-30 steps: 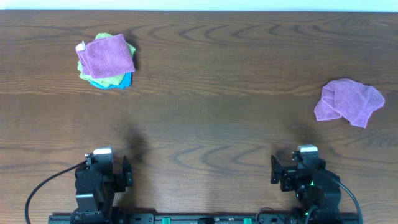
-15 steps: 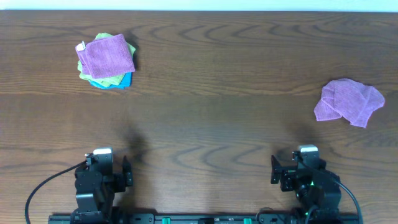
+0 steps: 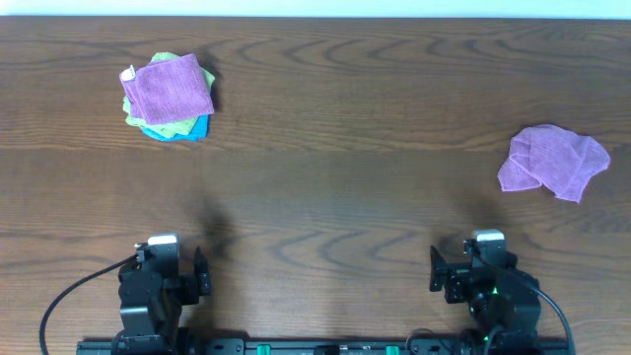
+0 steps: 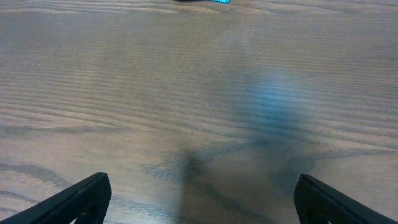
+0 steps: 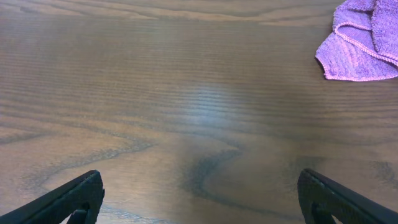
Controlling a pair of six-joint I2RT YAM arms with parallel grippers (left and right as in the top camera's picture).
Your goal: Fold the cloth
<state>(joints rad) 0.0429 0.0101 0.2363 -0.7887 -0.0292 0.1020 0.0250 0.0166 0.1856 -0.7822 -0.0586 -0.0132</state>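
The cloth [image 3: 173, 87] is purple, lies folded square on top of a stack at the far left, and shows a small white tag at its left corner. A second purple cloth [image 3: 552, 161] lies crumpled at the far right with no tag showing; its corner also shows in the right wrist view [image 5: 364, 43]. My left gripper [image 3: 166, 268] [image 4: 202, 194] is open and empty over bare wood at the near left. My right gripper [image 3: 475, 268] [image 5: 199, 191] is open and empty at the near right. Both are far from either cloth.
Under the folded purple cloth lie a lime-green cloth [image 3: 148, 122] and a blue cloth [image 3: 193, 128], whose edge shows at the top of the left wrist view [image 4: 202, 1]. The wooden table [image 3: 335, 177] spans the view, and its far edge runs along the top.
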